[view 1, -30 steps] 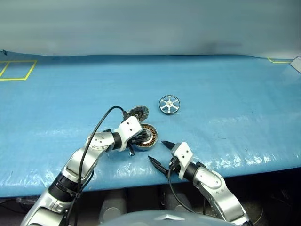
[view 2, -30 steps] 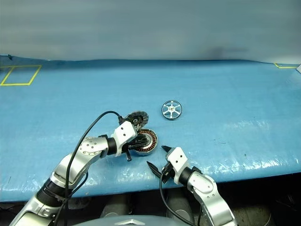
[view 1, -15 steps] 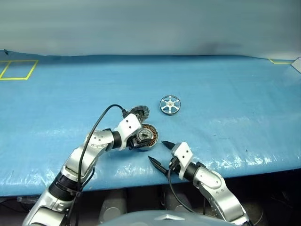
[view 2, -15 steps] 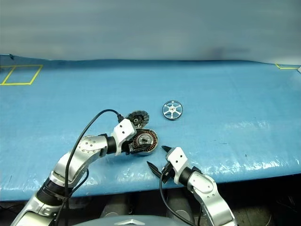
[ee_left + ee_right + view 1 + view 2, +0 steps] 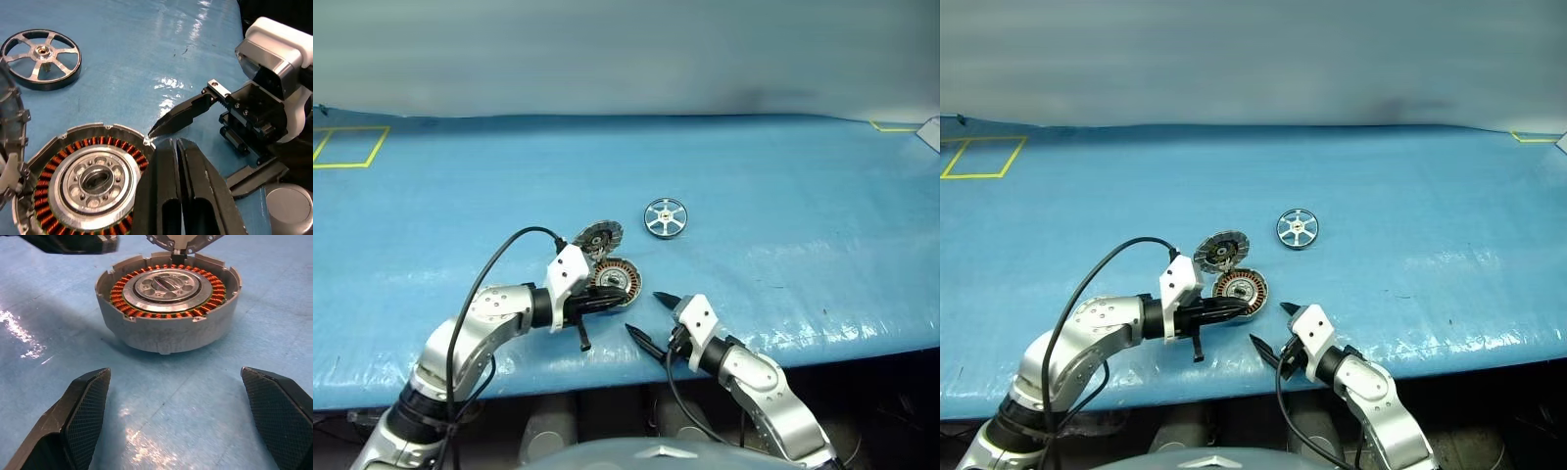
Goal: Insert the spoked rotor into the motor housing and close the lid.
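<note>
I found no legible text, label, brand, number or sign on any surface in these views.

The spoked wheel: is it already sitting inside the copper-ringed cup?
No. The wheel lies flat on the blue table, apart from the cup.
</note>
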Available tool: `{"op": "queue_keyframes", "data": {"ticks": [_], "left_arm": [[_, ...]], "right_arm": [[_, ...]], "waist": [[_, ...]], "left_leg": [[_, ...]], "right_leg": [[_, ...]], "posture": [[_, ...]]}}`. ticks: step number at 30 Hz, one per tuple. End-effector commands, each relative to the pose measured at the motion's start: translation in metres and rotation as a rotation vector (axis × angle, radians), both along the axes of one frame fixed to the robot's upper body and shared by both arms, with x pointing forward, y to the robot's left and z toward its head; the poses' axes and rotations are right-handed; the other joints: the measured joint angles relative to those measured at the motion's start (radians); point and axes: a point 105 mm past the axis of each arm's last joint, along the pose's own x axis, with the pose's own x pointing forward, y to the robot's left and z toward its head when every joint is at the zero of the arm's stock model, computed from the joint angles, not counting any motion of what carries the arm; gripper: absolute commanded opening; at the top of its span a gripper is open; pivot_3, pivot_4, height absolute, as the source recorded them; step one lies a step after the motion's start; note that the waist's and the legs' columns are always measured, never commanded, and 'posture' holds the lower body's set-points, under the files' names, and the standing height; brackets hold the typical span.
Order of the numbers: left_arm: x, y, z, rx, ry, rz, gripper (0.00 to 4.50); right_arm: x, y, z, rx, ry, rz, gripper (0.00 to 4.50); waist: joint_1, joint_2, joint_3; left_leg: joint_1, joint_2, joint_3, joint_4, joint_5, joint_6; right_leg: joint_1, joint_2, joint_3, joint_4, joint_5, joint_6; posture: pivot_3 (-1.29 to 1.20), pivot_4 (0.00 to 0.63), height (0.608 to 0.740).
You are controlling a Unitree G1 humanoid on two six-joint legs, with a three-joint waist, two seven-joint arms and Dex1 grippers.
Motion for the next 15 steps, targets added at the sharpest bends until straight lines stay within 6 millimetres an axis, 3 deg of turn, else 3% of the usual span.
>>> {"op": "queue_keyframes", "data": {"ticks": [1,6,7,10,15], "left_arm": [[-0.004,0.005,0.011,0.001,-0.153,-0.008,0.07],[-0.01,0.012,0.016,-0.106,-0.235,0.067,0.07],[-0.01,0.014,0.014,-0.114,-0.239,0.095,0.02],[-0.015,0.02,0.01,-0.13,-0.255,0.138,0.0],[-0.02,0.03,-0.003,-0.081,-0.312,0.194,0.0]], "right_arm": [[0.009,-0.008,0.017,-0.013,-0.059,-0.018,4.5],[0.025,-0.031,0.02,-0.124,-0.063,-0.101,4.5],[0.028,-0.035,0.022,-0.152,-0.067,-0.102,4.32],[0.032,-0.04,0.034,-0.199,-0.081,-0.069,3.57],[0.041,-0.034,0.062,-0.249,-0.164,0.011,1.88]], "waist": [[0.001,0.0,0.0],[0.004,0.0,0.0],[0.005,0.0,0.0],[0.005,0.0,0.0],[0.004,0.0,0.0]], "left_leg": [[0.0,0.0,0.0,0.0,0.0,0.0],[0.0,0.0,0.001,0.0,0.0,0.0],[0.0,0.0,0.001,0.0,0.0,0.0],[0.0,0.0,0.001,0.0,0.0,0.0],[0.0,0.0,0.001,0.0,0.0,0.0]], "right_leg": [[0.0,0.0,0.0,0.0,0.0,0.0],[0.0,-0.001,0.0,0.0,0.0,0.0],[0.0,-0.001,0.0,0.0,0.0,0.0],[0.0,0.0,0.001,0.0,0.0,0.0],[-0.001,0.0,0.0,0.0,0.0,0.0]], "posture": [[0.0,0.15,0.74],[0.0,0.15,0.74],[0.0,0.15,0.74],[0.0,0.15,0.74],[0.0,0.15,0.74]]}}
